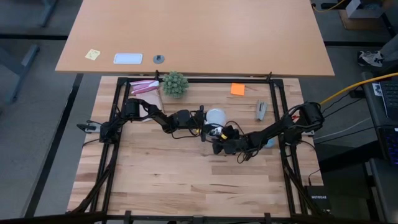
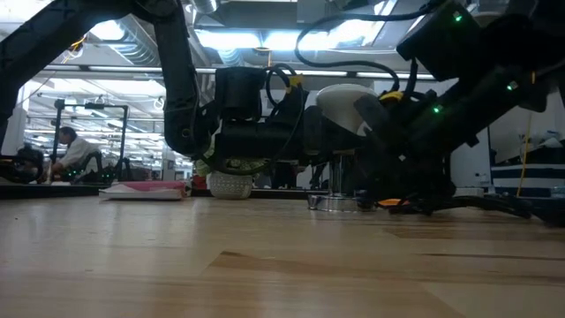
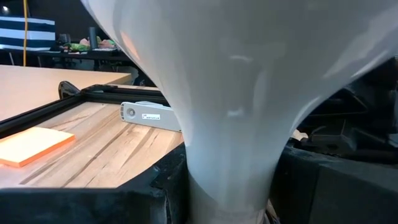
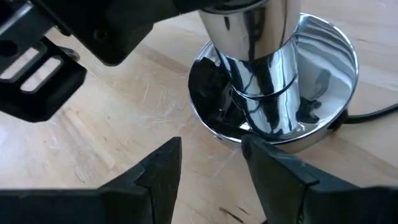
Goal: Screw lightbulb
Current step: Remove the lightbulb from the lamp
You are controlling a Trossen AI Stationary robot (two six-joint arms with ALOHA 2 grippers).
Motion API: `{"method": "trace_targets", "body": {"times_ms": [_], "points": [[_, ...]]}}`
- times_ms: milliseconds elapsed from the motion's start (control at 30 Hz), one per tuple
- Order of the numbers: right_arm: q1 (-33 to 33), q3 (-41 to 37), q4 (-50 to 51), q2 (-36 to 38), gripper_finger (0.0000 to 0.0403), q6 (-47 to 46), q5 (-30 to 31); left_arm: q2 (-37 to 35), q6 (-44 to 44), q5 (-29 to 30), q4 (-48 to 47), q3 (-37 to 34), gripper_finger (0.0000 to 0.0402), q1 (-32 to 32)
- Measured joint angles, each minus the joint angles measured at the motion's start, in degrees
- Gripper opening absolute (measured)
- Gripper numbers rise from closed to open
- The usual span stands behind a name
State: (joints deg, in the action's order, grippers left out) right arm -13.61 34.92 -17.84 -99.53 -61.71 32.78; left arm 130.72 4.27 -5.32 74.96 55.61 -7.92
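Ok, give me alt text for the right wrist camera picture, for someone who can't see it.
A shiny chrome lamp socket, a column rising from a round dish, stands on the wooden table. The right gripper, fingers open, sits just before its base, not touching. A black cord leaves the base; the left arm crosses above.

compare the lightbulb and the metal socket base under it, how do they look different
The lightbulb is glossy white, while the socket base is mirror-shiny chrome. The lightbulb is a dome tapering to a narrow neck; the socket base is a flat round dish with an upright tube. The left gripper is clamped on the lightbulb's neck, whereas the socket base rests on the table ungripped, with the open right gripper beside it. Both are round.
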Motion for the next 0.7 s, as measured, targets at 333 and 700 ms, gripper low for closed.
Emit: {"method": "trace_targets", "body": {"times_ms": [333,700], "points": [[0.04,-0.12,9.27,-0.08,0.0188,-4.6,5.9,-0.02,0.18,0.13,-0.01,0.02,0.0159,0.0],[0.43,-0.2,11.55,-0.17,0.0188,-4.41,11.7,-0.02,0.17,0.44,-0.09,0.02,0.0159,-0.02]]}}
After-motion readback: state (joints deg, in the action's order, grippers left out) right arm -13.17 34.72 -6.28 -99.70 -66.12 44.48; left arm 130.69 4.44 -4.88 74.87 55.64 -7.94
